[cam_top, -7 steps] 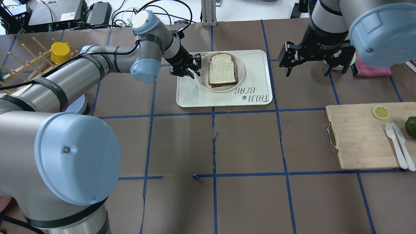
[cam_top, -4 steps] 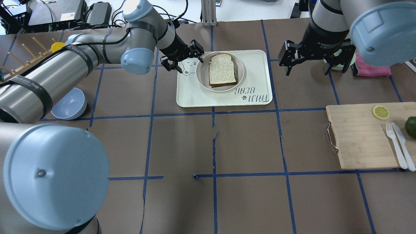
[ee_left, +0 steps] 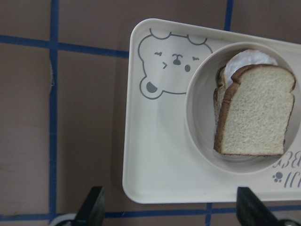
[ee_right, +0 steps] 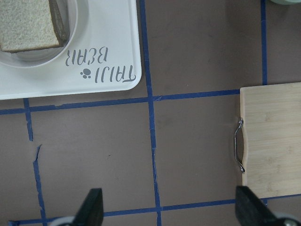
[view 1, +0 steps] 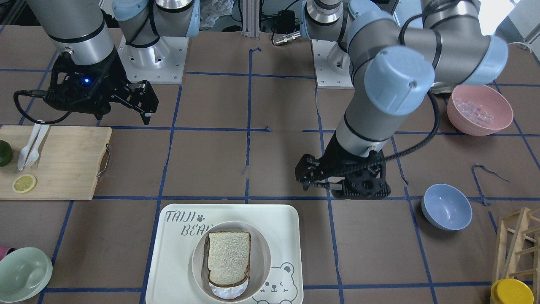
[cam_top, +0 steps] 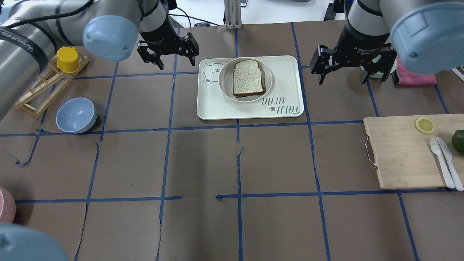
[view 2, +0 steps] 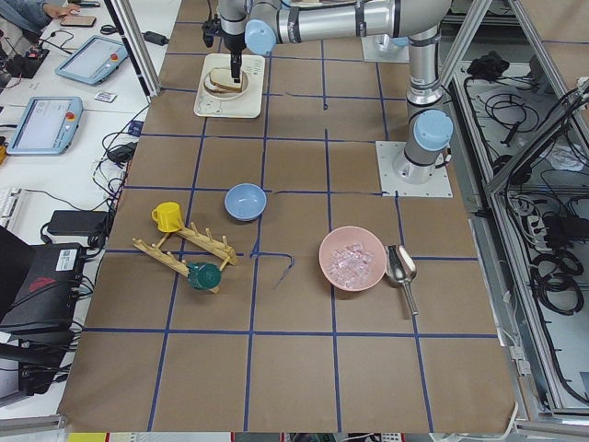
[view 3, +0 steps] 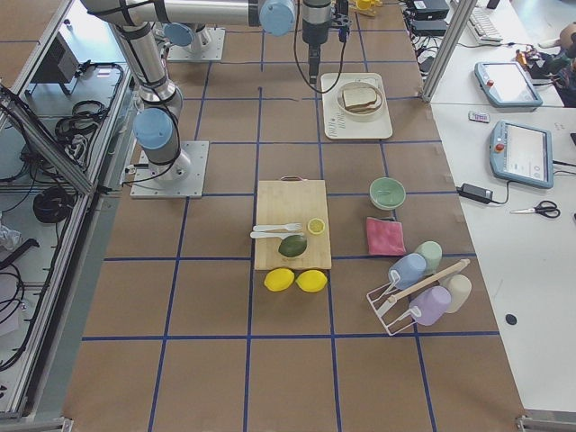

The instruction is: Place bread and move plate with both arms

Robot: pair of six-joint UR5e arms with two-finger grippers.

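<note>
1. Shows the left tool (cam_top: 176, 61) now drawn back off the tray (cam_top: 250, 108), a second ago parked at the near rim of the plate (cam_top: 226, 81); jaws spread wide, nothing held.
2. Places the bread (cam_top: 248, 77) flat on the plate, ahead of the left tool and to its inner side, toward the right tool, well apart from both; reveals a white piece (ee_left: 249, 59) peeking out beneath the slice, kind not clear.
3. Leaves the plate resting on the tray, between the two tools, touched by neither.
4. Shows the right tool (cam_top: 342, 78) unmoved over the counter (cam_top: 203, 163) beyond the tray's far edge, jaws likewise wide and empty.
5. Reads as bread step done and release complete; leaves the plate move outstanding.
6. Calls, by judgement, for a grip on opposite rim edges with both tools; warns of scant purchase on the shallow rim and of a loose slice sliding on any tilt.
</note>
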